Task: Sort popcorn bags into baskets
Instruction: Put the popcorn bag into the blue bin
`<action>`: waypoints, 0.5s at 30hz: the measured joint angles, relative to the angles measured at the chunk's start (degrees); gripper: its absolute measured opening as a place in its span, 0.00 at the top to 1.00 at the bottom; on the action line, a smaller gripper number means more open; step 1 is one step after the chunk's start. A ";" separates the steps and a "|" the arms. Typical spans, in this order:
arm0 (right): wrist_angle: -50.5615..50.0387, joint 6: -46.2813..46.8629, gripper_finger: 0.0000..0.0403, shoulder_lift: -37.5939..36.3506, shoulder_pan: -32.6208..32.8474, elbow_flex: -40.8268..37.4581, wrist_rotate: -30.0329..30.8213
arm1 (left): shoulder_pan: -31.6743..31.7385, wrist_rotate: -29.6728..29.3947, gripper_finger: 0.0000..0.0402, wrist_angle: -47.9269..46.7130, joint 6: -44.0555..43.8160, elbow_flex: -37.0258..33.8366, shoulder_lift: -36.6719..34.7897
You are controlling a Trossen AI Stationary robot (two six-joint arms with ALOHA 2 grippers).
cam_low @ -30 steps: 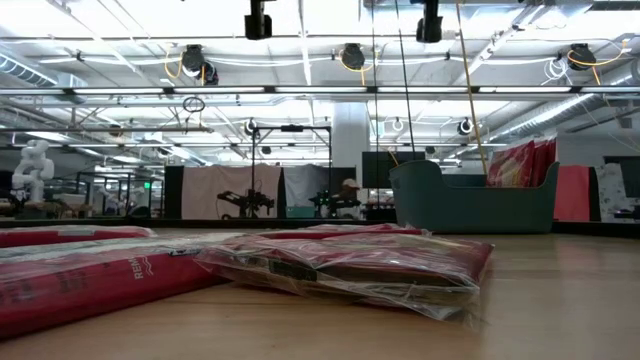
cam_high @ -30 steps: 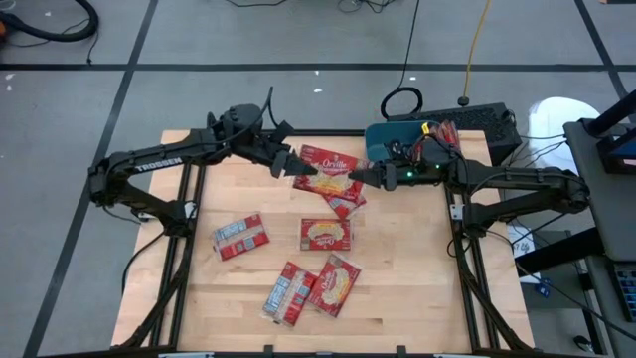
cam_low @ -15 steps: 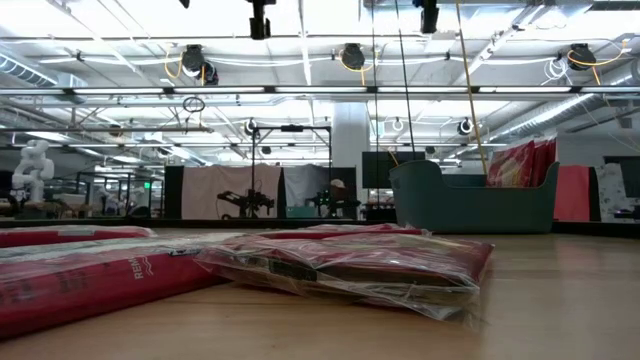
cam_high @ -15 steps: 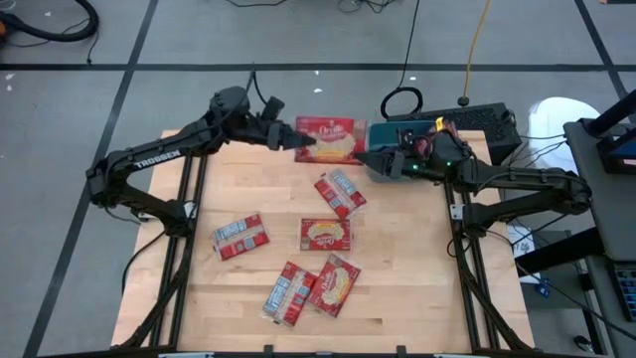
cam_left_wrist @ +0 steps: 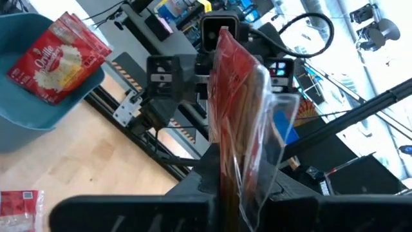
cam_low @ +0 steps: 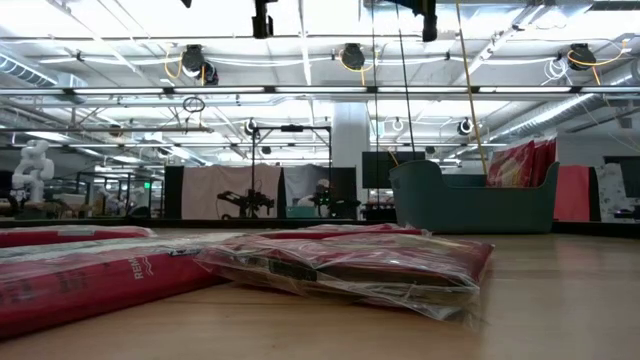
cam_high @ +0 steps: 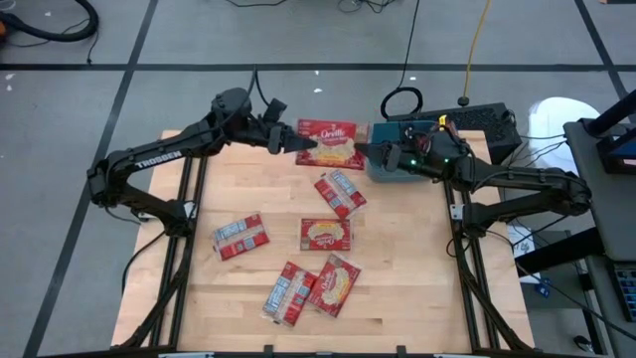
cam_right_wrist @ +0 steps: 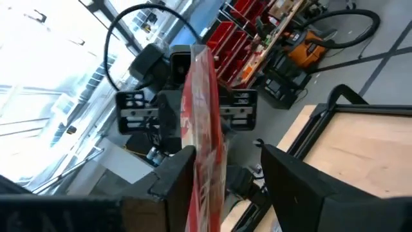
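While the left gripper (cam_high: 298, 144) pinches one popcorn bag (cam_high: 331, 143) aloft near the bench's far edge, beside the teal bin (cam_high: 383, 159) already holding some, the right gripper (cam_high: 364, 151) straddles it part-open, and five packets remain loose.

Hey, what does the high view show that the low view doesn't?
Only the high view shows both arms: the left gripper shut on a raised popcorn bag, the right gripper at that bag's other edge, fingers apart. Only the low view shows the room behind the table, with ceiling lights. Both show the teal basket with bags in it and loose bags on the table.
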 joint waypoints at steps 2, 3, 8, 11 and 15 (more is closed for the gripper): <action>0.60 0.06 0.58 0.23 -0.11 0.00 -1.60 | -0.18 0.00 0.92 -0.45 0.08 0.00 0.32; 0.36 0.53 0.59 0.32 -0.11 0.00 -2.40 | -0.23 -0.01 0.90 -0.64 0.08 -0.02 0.36; 0.59 1.98 0.62 1.15 -0.11 -0.02 -4.49 | -0.62 0.36 0.90 -0.46 0.75 0.04 1.73; 0.89 2.31 0.67 1.72 -0.11 -0.02 -5.69 | -0.60 1.23 0.92 -0.12 0.82 -0.08 2.35; 0.45 2.26 0.75 1.73 -0.11 -0.04 -5.76 | -0.77 2.24 0.92 -0.17 0.92 0.00 2.99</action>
